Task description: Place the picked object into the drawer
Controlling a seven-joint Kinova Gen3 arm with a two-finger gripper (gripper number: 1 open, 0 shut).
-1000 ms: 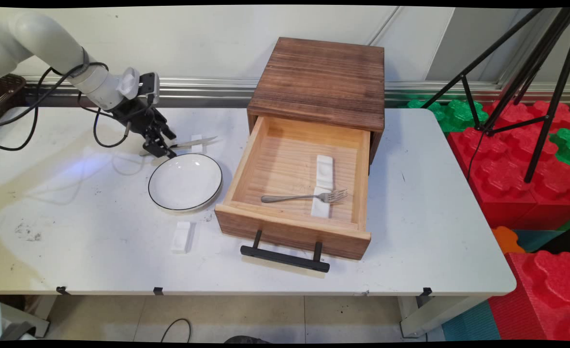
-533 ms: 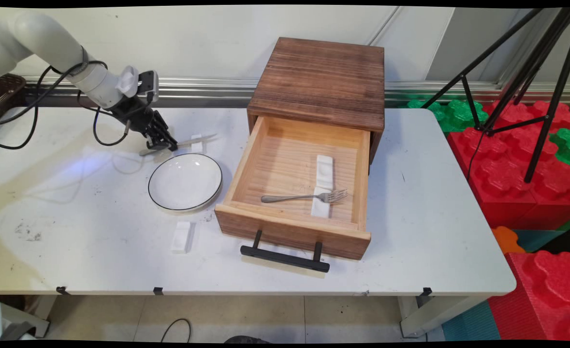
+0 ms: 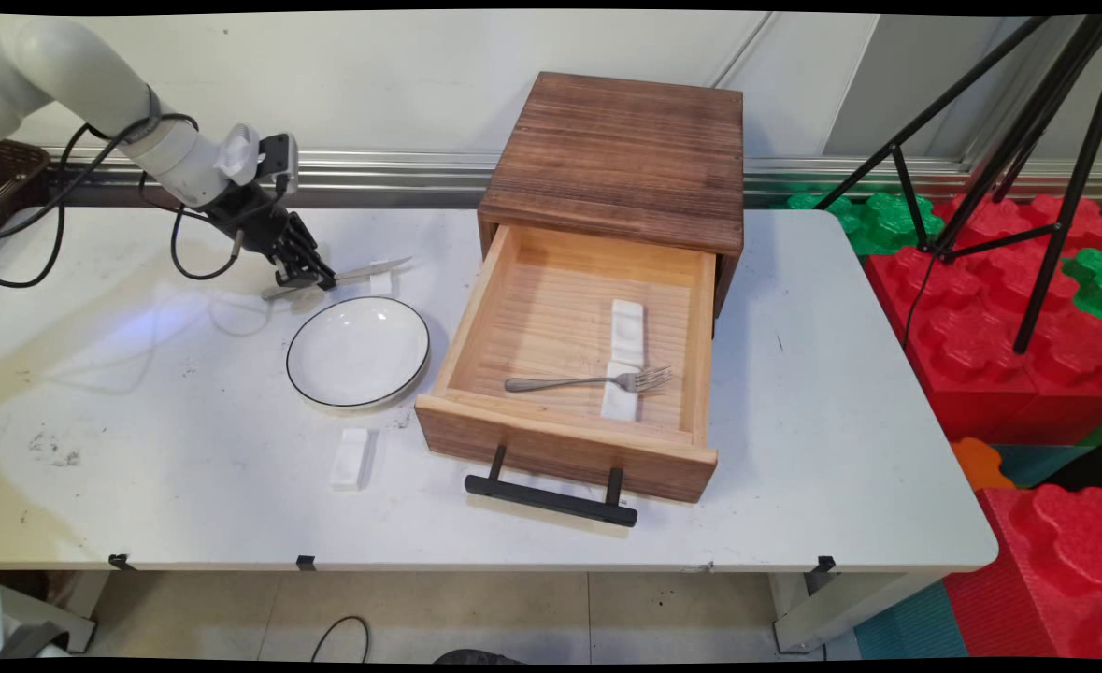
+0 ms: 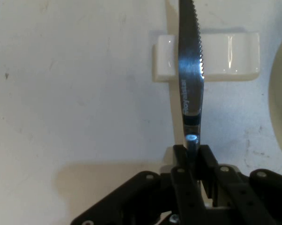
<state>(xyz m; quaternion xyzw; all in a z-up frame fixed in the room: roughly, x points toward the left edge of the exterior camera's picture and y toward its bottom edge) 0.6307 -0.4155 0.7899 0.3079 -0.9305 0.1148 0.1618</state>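
While its two fingers were clamped on the handle of a serrated knife (image 3: 364, 274), the gripper (image 3: 312, 278) hung low over the far left part of the white table (image 3: 139, 411). The blade reached rightward from the fingers, and in the hand view the knife (image 4: 189, 70) crossed above a small white rest (image 4: 225, 55); whether blade and rest touched could not be told. Just nearer the camera sat a white plate (image 3: 358, 352) with a dark rim, and a second white rest (image 3: 350, 458) lay in front of it. Right of the plate, a wooden cabinet (image 3: 621, 154) stood with its drawer (image 3: 565, 449) pulled out; inside, a fork (image 3: 588, 380) lay across one of two white rests (image 3: 627, 329).
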